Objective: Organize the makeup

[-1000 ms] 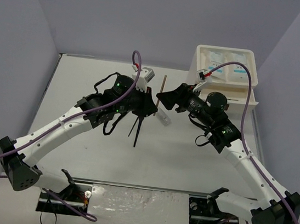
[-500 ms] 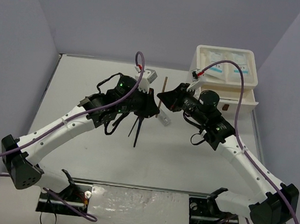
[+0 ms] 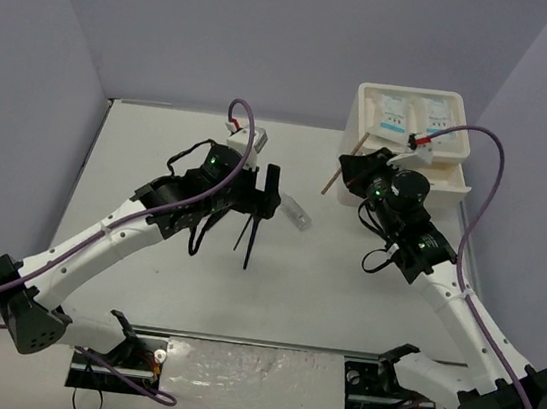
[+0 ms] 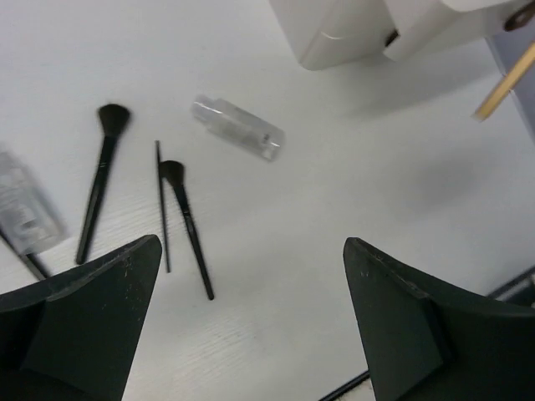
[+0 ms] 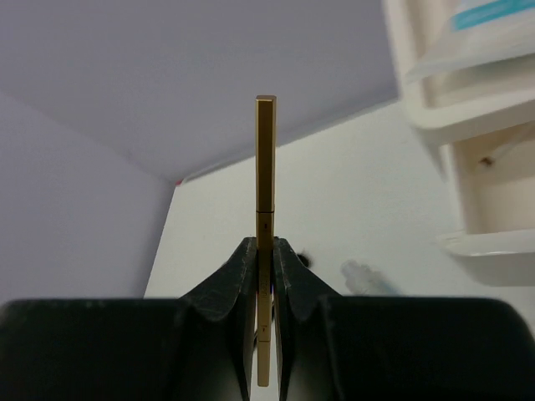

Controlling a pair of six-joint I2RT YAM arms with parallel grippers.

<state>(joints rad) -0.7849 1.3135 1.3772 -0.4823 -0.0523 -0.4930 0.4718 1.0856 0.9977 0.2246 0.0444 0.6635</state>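
Left wrist — vial point(image 4: 27, 207) fully in frame

L arm stretched fwd-right, L gripper point(image 3: 268, 189) spread wide, tilted toward horizontal | R arm bent at elbow, R gripper point(image 3: 355, 165) clamped on wooden stick point(image 5: 265, 159)

— What do the arms look like?
— The left arm point(image 3: 97, 242) and right arm point(image 3: 469, 326) have white links dotted with small dark holes, and black joints and bases.
— Cables?
— A purple cable point(image 3: 485, 182) runs along each. Green lights point(image 3: 214, 159) glow near the wrists. The left gripper point(image 4: 251, 244) has matte black wedge fingers point(image 4: 84, 317).
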